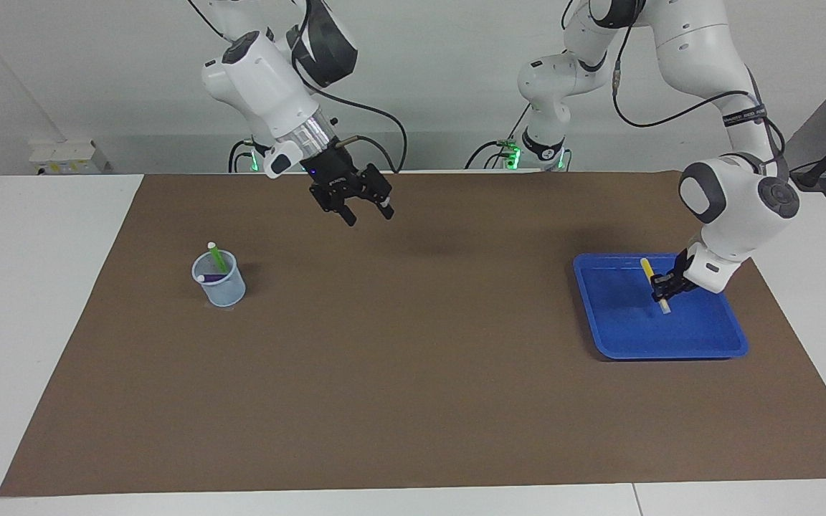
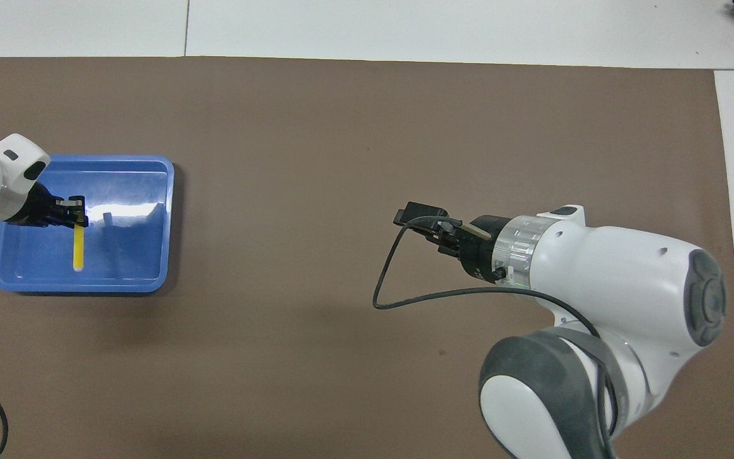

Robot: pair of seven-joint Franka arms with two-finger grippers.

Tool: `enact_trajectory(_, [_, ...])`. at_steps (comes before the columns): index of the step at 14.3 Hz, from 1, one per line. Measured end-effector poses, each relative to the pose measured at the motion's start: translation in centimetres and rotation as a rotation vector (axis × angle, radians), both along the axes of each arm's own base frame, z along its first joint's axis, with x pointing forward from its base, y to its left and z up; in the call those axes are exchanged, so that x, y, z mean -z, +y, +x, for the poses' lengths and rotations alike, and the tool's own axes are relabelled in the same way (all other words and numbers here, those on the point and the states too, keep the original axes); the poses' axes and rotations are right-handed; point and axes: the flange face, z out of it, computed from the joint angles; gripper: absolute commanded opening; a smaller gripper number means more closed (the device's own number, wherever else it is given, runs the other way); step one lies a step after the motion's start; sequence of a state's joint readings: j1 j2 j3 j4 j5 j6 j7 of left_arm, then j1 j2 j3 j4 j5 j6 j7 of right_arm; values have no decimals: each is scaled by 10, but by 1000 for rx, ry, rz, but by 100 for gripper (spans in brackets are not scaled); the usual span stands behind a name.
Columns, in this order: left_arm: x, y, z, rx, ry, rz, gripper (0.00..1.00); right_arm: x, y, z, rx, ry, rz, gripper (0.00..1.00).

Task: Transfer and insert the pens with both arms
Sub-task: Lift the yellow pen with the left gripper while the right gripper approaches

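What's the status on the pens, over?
Left gripper shut on yellow pen, lifted over blue tray. Right gripper open, empty, above mat. Green pen and purple pen in cup. Nothing in the way.
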State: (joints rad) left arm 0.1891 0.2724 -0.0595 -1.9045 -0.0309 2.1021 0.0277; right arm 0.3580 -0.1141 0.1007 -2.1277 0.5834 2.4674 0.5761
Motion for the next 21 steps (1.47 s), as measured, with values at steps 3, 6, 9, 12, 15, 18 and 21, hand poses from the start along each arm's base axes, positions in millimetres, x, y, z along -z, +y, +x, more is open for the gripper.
enact_trajectory(3, [-26, -24, -6, -146, 29, -70, 0, 9, 21, -4, 52, 37, 27, 100])
enact_trajectory(6, [-53, -43, -14, -305, 56, -148, 0, 12, 42, -7, 150, 51, 118, 100])
enact_trajectory(9, [-73, -62, -20, -466, 96, -224, 0, 19, 66, -14, 218, 61, 175, 100])
enact_trajectory(12, [-87, -86, -23, -632, 138, -291, 0, 20, 93, -25, 312, 36, 270, 100])
enact_trajectory(15, [-96, -114, -25, -790, 200, -348, 0, 28, 115, -27, 313, 29, 284, 90])
enact_trajectory(18, [-105, -138, -34, -896, 258, -399, 0, 25, 138, -30, 281, 28, 295, 89])
enact_trajectory(21, [-111, -150, -51, -950, 298, -436, 0, 8, 157, -35, 248, 11, 324, 89])
